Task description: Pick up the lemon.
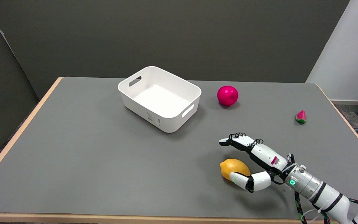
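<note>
The lemon (234, 167), yellow-orange and oval, lies on the grey table (89, 149) near the front right. My right hand (253, 160) reaches in from the lower right and brackets it. The thumb (244, 181) lies against the lemon's near side, partly covering it. The other fingers (235, 141) stretch out straight above and beyond the lemon, apart from it. The hand is spread wide and holds nothing.
A white plastic bin (160, 98) with handle cut-outs stands at the back centre. A magenta apple (227, 95) lies to its right. A small watermelon slice (300, 117) sits near the right edge. The table's wooden front edge (104, 217) runs close below the hand.
</note>
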`<action>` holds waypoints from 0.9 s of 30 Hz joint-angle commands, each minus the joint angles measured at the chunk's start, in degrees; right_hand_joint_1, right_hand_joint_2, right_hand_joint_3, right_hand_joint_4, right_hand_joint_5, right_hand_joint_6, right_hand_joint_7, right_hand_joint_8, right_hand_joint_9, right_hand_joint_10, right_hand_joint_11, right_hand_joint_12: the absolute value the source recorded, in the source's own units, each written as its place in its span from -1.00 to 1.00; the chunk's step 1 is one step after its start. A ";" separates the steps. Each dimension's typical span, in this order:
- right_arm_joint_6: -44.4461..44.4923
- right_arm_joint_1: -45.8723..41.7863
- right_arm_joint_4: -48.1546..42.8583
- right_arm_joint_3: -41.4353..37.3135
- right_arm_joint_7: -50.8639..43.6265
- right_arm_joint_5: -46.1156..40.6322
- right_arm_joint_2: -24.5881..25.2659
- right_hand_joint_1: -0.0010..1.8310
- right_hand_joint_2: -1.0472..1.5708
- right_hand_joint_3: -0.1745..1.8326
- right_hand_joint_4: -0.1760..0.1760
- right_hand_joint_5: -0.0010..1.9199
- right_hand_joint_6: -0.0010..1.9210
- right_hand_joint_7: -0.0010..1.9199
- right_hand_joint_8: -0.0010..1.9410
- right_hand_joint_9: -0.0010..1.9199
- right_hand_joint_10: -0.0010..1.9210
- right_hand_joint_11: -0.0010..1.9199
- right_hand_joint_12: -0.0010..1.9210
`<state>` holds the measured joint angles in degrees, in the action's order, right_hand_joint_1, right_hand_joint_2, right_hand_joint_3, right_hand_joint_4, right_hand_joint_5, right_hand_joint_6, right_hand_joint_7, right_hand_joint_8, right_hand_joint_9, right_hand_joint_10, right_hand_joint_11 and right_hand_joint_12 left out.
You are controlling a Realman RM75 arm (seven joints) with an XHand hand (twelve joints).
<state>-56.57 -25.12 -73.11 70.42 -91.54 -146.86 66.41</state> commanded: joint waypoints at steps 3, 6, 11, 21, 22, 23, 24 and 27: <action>-0.85 -2.74 -0.42 -0.35 -0.54 -0.72 2.27 -0.48 0.24 0.11 -0.43 -0.81 -0.51 -0.78 -0.52 -0.91 -0.25 -1.00 0.04; -0.94 -2.77 0.43 -0.05 -0.54 -0.72 2.35 -0.48 0.24 0.11 -0.43 -0.81 -0.51 -0.77 -0.52 -0.90 -0.24 -1.00 0.04; -0.94 -2.05 3.15 0.77 -0.54 -0.72 1.88 -0.47 0.25 0.11 -0.43 -0.81 -0.51 -0.76 -0.51 -0.89 -0.24 -1.00 0.05; -2.50 -0.05 4.54 2.69 -0.54 -0.72 0.68 -0.35 0.28 0.10 -0.43 -0.80 -0.55 -0.71 -0.51 -0.81 -0.16 -1.00 0.17; -2.60 -0.05 4.54 2.76 -0.54 -0.72 0.67 -0.31 0.30 0.07 -0.43 -0.79 -0.56 -0.69 -0.53 -0.80 -0.13 -1.00 0.21; -2.61 0.03 4.39 2.76 -0.54 -0.72 0.67 -0.26 0.31 0.04 -0.44 -0.78 -0.58 -0.67 -0.53 -0.77 -0.08 -0.99 0.25; -2.69 0.11 4.23 2.76 -0.99 -0.72 0.82 -0.19 0.31 0.05 -0.45 -0.78 -0.57 -0.64 -0.49 -0.71 -0.02 -0.95 0.28; -4.67 0.57 4.14 2.61 -5.94 -0.80 1.90 -0.06 0.33 0.09 -0.52 -0.76 -0.52 -0.57 -0.33 -0.60 0.09 -0.86 0.39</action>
<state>-57.94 -26.01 -70.06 71.80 -92.03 -147.50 67.62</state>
